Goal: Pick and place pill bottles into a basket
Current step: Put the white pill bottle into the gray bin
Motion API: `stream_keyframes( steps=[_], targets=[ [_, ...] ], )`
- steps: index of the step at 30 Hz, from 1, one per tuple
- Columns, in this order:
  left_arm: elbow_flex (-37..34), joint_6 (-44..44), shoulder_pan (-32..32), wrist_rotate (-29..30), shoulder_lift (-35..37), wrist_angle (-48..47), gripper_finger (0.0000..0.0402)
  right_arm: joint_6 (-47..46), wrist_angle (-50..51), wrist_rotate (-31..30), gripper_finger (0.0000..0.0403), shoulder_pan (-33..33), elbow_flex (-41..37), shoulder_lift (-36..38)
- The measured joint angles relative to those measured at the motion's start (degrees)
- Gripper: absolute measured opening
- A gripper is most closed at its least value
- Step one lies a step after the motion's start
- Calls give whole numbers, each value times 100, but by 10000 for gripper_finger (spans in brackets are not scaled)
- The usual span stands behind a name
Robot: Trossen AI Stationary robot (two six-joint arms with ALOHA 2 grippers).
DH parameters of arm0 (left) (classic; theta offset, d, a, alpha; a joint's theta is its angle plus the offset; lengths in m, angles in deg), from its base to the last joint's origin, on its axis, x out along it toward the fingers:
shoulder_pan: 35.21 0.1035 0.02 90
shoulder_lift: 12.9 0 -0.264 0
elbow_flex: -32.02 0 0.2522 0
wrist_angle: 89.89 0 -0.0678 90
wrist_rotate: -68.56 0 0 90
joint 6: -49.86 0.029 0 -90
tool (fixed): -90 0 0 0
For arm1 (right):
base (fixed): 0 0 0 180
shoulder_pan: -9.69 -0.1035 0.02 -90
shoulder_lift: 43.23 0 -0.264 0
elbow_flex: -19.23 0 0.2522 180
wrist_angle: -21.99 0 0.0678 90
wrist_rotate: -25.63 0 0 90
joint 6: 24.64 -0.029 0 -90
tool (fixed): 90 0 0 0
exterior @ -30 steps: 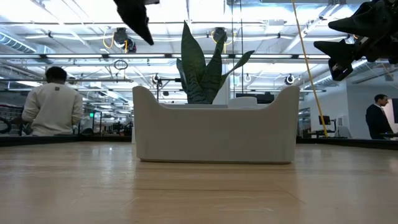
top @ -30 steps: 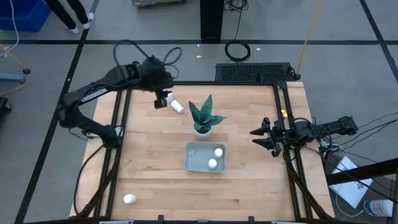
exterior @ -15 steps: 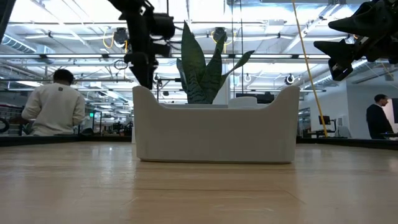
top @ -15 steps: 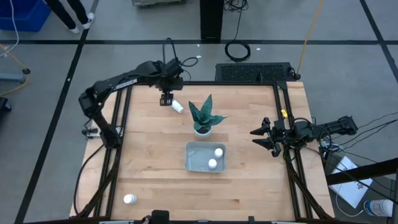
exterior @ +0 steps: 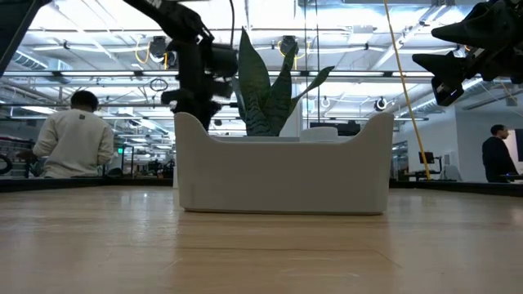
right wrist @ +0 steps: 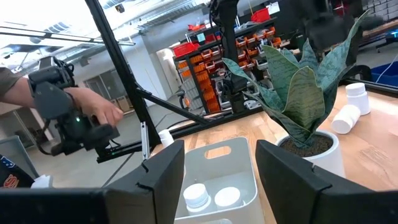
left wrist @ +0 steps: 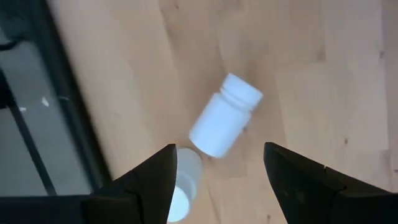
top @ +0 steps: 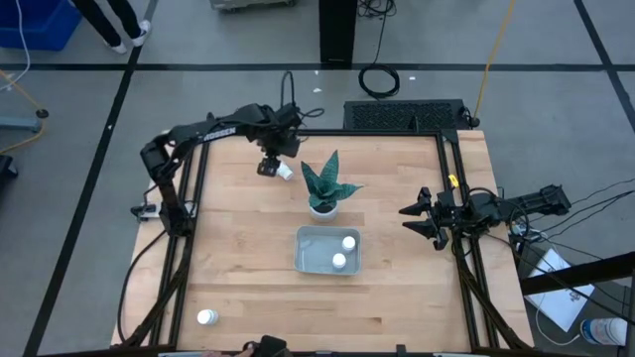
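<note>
Now logged | left gripper point(top: 270, 166) hung open, holding nothing, over two pill bottles point(left wrist: 224, 122) at the table's far side by the plant point(top: 324, 186) | basket point(top: 310, 260) held two bottles, possibly more | right gripper point(top: 417, 219) waited open at the right edge.

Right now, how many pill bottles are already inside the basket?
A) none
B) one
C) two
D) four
C: the high view shows two pill bottles inside the basket, both near its right side. A lone bottle stands at the table's front left corner, and the left gripper hovers with open fingers over the ones near the back edge.
</note>
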Motion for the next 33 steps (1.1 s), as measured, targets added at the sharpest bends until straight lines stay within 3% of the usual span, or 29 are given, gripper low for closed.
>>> stream_keyframes(
  steps=[13,33],
  targets=[
    [-1122,456,-98,273,-33,1103,230,-2,-2,-2,194,-2,0,0],
    [-1698,760,-50,222,-81,1991,230,-1,-1,-1,191,-2,0,0]
  ],
)
